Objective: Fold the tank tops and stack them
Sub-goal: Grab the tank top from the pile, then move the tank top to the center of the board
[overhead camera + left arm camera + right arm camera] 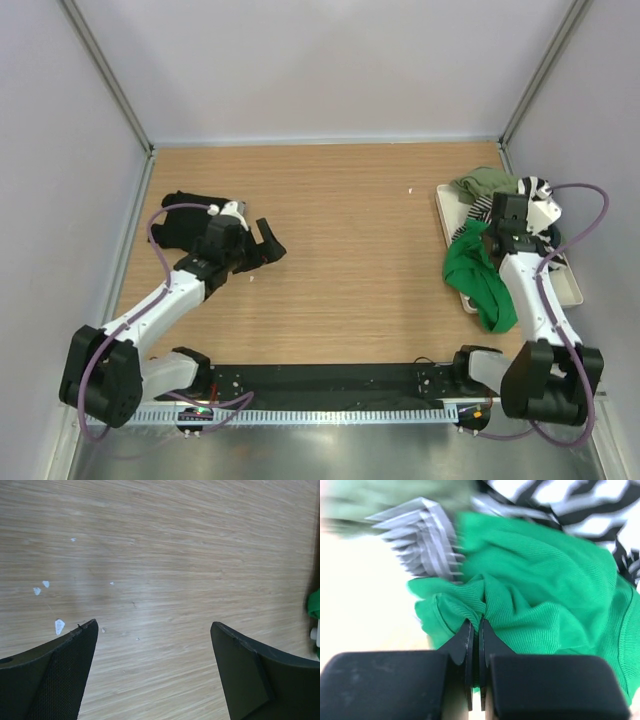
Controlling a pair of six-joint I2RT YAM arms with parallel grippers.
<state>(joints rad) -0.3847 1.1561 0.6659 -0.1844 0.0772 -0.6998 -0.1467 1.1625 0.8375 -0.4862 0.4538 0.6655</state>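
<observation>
A bright green tank top [480,280] hangs over the left rim of a white tray [572,288] at the right and spills onto the table. My right gripper [494,240] is shut on a bunched fold of the green tank top [545,590], the cloth pinched between the tips of the gripper [476,625]. An olive tank top [487,183] and a black-and-white striped one [535,188] lie at the tray's far end. A black tank top [180,225] lies folded at the far left. My left gripper [265,245] stands open just right of it, over bare wood [154,623].
The wooden table is walled on the left, back and right. Small white flecks [59,626] dot the wood near the left gripper. The striped cloth [570,500] and olive cloth [380,495] sit just beyond the green fold.
</observation>
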